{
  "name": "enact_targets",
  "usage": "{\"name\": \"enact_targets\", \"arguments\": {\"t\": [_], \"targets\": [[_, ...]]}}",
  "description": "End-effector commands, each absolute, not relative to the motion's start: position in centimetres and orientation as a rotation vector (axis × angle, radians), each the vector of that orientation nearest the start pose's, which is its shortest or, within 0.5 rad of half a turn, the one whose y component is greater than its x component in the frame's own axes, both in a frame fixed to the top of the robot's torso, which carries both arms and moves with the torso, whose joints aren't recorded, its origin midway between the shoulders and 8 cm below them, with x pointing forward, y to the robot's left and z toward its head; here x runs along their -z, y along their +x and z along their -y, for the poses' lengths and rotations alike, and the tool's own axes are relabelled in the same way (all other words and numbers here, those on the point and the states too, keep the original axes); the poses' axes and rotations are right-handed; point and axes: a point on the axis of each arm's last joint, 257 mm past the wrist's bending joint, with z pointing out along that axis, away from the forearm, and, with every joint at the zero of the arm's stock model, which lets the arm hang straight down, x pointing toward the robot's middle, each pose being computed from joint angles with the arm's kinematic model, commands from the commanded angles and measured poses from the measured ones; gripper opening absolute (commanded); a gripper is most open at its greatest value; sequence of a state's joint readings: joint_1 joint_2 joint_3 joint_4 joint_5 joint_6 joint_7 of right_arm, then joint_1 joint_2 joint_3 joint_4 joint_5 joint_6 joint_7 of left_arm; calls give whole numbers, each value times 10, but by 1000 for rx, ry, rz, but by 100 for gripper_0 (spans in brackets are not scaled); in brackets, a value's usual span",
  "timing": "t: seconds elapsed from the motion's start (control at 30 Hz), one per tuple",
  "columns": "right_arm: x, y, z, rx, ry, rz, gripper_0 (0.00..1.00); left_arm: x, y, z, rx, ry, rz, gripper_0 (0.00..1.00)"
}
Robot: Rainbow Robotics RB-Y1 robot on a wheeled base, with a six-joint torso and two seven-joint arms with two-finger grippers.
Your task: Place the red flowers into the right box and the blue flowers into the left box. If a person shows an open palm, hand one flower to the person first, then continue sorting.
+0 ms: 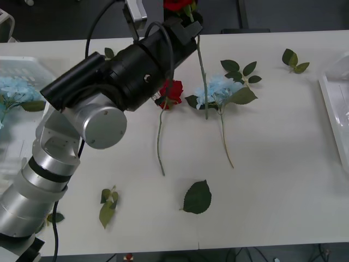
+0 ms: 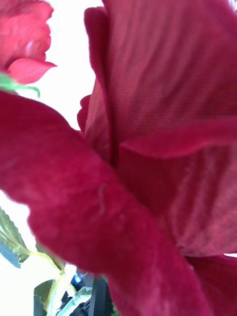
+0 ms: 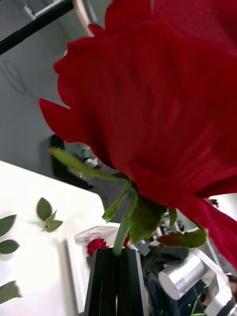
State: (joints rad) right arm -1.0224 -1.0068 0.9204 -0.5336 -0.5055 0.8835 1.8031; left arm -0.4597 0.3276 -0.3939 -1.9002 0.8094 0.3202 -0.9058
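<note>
the left arm [image 1: 82,131] rises from the seven o'clock corner of the front view and stretches diagonally toward one o'clock, its silver elbow joint bent and its black wrist raised. the left gripper [image 1: 185,24] sits at twelve o'clock by the top edge, its black fingers [image 3: 116,281] pressed together around a thin green stem [image 3: 121,232].

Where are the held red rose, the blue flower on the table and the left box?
held red rose [image 3: 148,108]: left wrist view, on its petals.
blue flower on the table [image 1: 217,89]: front view, on its bloom.
left box [image 1: 24,66]: front view, on its rim.
</note>
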Motion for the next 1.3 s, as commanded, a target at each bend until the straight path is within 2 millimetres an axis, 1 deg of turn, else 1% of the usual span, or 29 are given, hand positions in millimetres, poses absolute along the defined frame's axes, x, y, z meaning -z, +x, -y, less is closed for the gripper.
{"name": "enact_targets", "arguments": {"t": [0.03, 0.1, 0.17, 0.23, 0.27, 0.3, 0.33, 0.37, 0.4, 0.53, 0.57, 0.63, 0.7, 0.77, 0.83, 0.87, 0.97, 1.0, 1.03, 1.07, 1.1, 1.13, 1.17, 1.2, 1.27, 1.3], "targets": [[142, 560, 665, 1266, -403, -2498, 0, -35, 465, 73, 1500, -26, -1365, 0], [147, 563, 658, 1257, -414, -2499, 0, -39, 458, 79, 1538, -46, -1337, 0], [149, 566, 653, 1248, -419, -2498, 0, -41, 456, 84, 1559, -65, -1327, 0], [148, 568, 651, 1236, -412, -2495, 11, -45, 453, 88, 1581, -79, -1317, 0], [148, 568, 651, 1236, -412, -2495, 11, -45, 453, 88, 1581, -79, -1317, 0], [148, 569, 649, 1217, -404, -2495, 34, -48, 451, 91, 1608, -105, -1305, 0], [145, 570, 650, 1212, -396, -2493, 43, -47, 451, 92, 1612, -113, -1304, 0], [146, 569, 651, 1210, -396, -2494, 49, -48, 451, 93, 1615, -116, -1299, 0], [146, 572, 647, 1199, -401, -2493, 61, -47, 453, 92, 1617, -129, -1293, 0], [140, 572, 646, 1187, -407, -2497, 79, -45, 456, 94, 1623, -144, -1295, 0], [138, 573, 643, 1171, -422, -2505, 83, -45, 456, 95, 1632, -151, -1293, 0], [133, 573, 636, 1110, -443, -2525, 90, -47, 456, 95, 1647, -167, -1282, 0], [128, 572, 628, 1040, -472, -2547, 94, -46, 458, 95, 1649, -174, -1281, 0], [121, 573, 609, 919, -541, -2572, 99, -46, 458, 94, 1655, -179, -1282, 0], [118, 570, 594, 833, -598, -2591, 100, -46, 458, 94, 1665, -185, -1282, 0], [114, 569, 577, 745, -647, -2601, 100, -46, 458, 94, 1671, -188, -1284, 0], [110, 565, 537, 556, -761, -2605, 100, -46, 457, 95, 1682, -193, -1285, 0], [111, 562, 520, 473, -812, -2603, 100, -46, 457, 95, 1682, -193, -1285, 0], [111, 561, 512, 437, -833, -2601, 100, -46, 457, 95, 1682, -193, -1285, 0], [111, 558, 494, 356, -886, -2588, 100, -46, 457, 95, 1682, -193, -1285, 0], [113, 556, 481, 301, -928, -2578, 100, -46, 457, 95, 1682, -193, -1285, 0], [117, 551, 459, 213, -989, -2564, 100, -46, 457, 95, 1682, -193, -1285, 0], [123, 545, 443, 140, -1034, -2555, 100, -46, 457, 95, 1682, -193, -1285, 0], [126, 542, 435, 103, -1056, -2550, 100, -46, 457, 95, 1682, -193, -1285, 0], [138, 529, 399, -46, -1125, -2521, 100, -46, 457, 95, 1682, -193, -1285, 0], [141, 526, 390, -88, -1134, -2513, 100, -46, 457, 95, 1682, -193, -1285, 0]]}}
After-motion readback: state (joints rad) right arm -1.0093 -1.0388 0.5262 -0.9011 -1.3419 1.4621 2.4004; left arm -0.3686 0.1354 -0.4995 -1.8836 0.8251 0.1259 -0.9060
